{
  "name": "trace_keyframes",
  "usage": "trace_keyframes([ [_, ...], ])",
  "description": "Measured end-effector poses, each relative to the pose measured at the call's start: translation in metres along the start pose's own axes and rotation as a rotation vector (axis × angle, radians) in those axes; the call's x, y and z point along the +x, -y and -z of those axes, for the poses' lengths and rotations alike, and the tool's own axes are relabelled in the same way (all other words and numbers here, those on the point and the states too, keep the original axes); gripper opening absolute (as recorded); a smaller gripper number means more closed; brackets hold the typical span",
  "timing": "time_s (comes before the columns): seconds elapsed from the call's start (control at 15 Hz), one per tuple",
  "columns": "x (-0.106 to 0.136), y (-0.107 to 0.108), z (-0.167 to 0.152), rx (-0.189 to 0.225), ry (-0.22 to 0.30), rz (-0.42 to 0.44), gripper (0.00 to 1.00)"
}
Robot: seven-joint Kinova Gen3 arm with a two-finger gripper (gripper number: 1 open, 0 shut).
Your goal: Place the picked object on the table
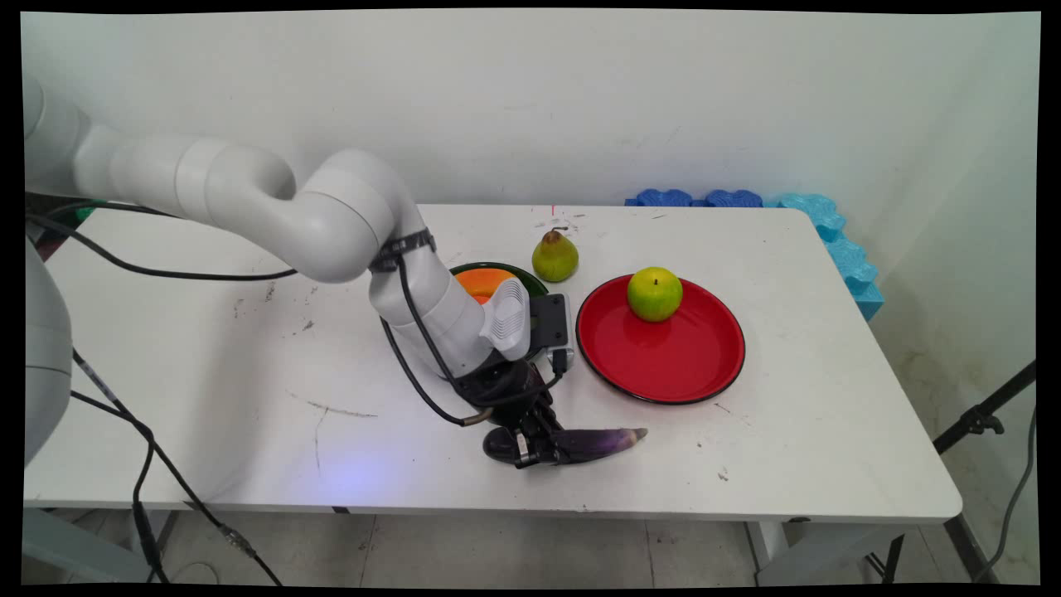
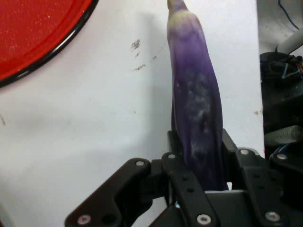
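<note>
A long purple eggplant [image 1: 593, 443] lies on the white table [image 1: 249, 398] near its front edge, below the red plate [image 1: 663, 365]. My gripper [image 1: 539, 444] is down on the eggplant's thick end, its fingers closed against both sides of it. In the hand view the eggplant [image 2: 196, 104] runs up from between the fingers [image 2: 176, 142], its pale tip pointing away. The red plate's rim [image 2: 33, 47] shows at the upper left there. A green apple [image 1: 654, 293] sits on the plate's far side.
A green pear [image 1: 554, 256] stands behind the plate. A dark green bowl [image 1: 535, 282] with something orange [image 1: 485, 283] inside sits partly behind my arm. Blue foam pieces [image 1: 821, 224] line the table's far right corner. Black cables hang from the arm.
</note>
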Motion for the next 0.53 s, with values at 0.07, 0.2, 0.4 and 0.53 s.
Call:
trace_keyframes([
  [0.07,0.0,0.001,-0.003,0.0,-0.003,0.003,0.0],
  [0.2,0.001,0.002,-0.008,0.0,-0.012,0.011,1.0],
  [0.4,0.006,0.004,-0.009,-0.003,-0.036,0.026,1.0],
  [0.53,0.015,0.008,0.0,0.003,-0.059,0.036,1.0],
])
